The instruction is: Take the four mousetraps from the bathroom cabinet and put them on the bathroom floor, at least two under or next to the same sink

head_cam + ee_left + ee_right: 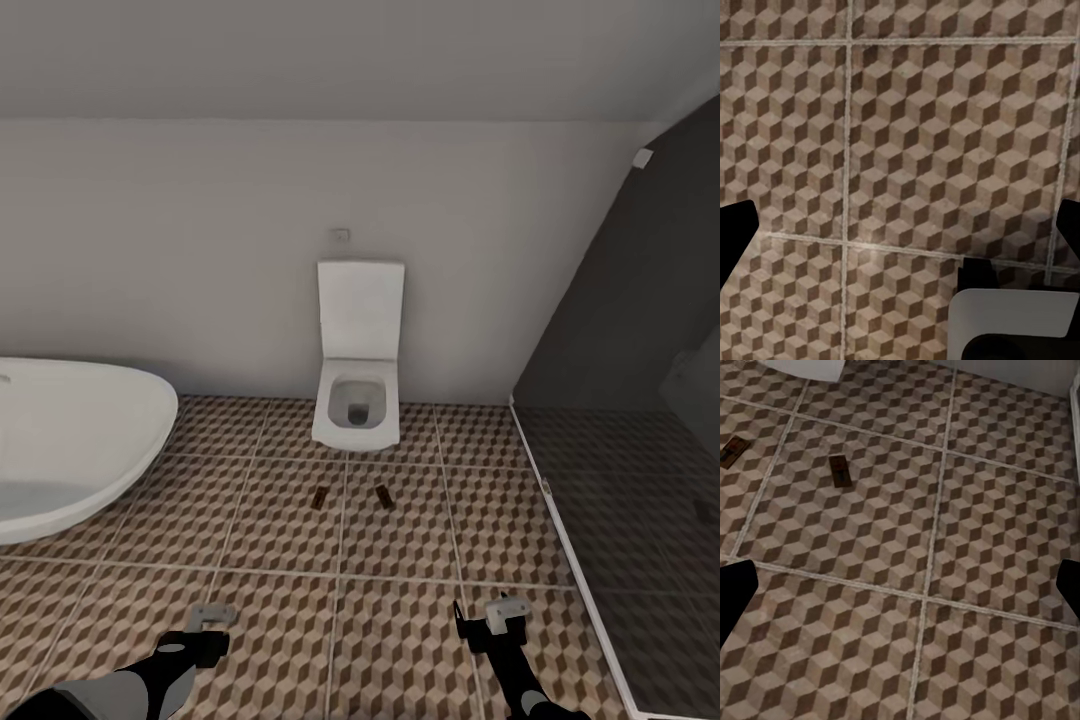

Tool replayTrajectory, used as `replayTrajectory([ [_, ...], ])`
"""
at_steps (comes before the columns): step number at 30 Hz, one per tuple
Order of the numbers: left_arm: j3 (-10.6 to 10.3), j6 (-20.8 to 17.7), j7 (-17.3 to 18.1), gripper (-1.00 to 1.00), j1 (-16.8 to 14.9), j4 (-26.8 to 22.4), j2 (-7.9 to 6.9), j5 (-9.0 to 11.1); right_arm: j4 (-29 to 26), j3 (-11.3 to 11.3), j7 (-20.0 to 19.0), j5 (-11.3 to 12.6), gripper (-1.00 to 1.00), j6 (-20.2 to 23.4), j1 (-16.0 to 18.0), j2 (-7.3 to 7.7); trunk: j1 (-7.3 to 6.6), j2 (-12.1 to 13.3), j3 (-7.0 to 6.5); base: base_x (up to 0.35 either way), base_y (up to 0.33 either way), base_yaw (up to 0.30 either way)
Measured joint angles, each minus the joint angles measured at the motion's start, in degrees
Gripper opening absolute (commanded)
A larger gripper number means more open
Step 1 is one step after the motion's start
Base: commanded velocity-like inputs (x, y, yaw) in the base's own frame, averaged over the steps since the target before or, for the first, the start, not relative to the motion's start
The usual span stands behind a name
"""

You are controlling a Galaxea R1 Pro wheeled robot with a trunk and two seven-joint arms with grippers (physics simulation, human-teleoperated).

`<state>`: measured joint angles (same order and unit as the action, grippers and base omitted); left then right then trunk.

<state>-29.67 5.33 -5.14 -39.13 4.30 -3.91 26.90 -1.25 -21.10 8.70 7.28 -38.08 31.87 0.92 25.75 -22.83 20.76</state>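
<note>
Two mousetraps lie on the bathroom floor [280, 520] in front of the toilet: one [319, 497] to the left, the other [382, 494] to the right. The right wrist view has them too, one [838, 470] nearer and one [731, 452] at the picture's edge. My left gripper [210, 618] hangs low over the tiles, open and empty, its dark fingertips [735, 240] spread wide. My right gripper [490, 612] is also open and empty, well short of the traps, fingertips [1066, 585] far apart. The cabinet and the sink are out of view.
A white toilet [358, 385] stands against the far wall. The white oval bathtub [70, 440] fills the left side. A dark shower area [640, 480] with a white sill runs along the right. A pale grey robot part [1012, 322] juts into the left wrist view.
</note>
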Motion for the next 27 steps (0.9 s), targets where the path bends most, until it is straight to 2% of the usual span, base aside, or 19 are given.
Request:
replayTrajectory([
  [27, -0.03, -0.1, 0.02, 1.0, 0.0, 0.0, -0.08, -0.01, 0.0, 0.0, 0.0, 0.0, 1.0, 0.0, 0.0, -0.03, 0.0, 0.0, -2.5, 0.0, 0.0, 0.0],
])
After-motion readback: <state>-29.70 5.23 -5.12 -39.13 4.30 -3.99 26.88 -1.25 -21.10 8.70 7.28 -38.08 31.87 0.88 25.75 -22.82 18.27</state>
